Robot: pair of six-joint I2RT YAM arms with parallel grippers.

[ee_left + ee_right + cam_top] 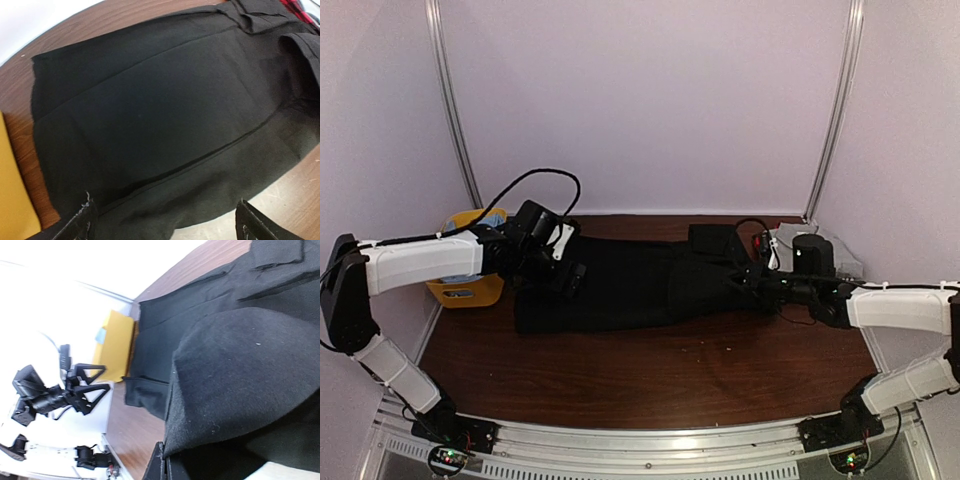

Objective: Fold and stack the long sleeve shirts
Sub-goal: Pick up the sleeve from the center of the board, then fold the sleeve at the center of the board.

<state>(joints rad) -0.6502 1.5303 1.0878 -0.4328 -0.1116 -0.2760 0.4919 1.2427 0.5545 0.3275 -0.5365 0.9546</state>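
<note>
On table [650, 385], shirt [620, 290] spread across the middle, basket [470, 291] at its left end

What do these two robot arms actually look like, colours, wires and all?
The left arm and right arm look alike: white shell segments linked by black joints. Each ends in a black gripper with two angular fingers, the left gripper and the right gripper. Loose black cables loop above the wrists. The black bases show small red and green lights.
</note>
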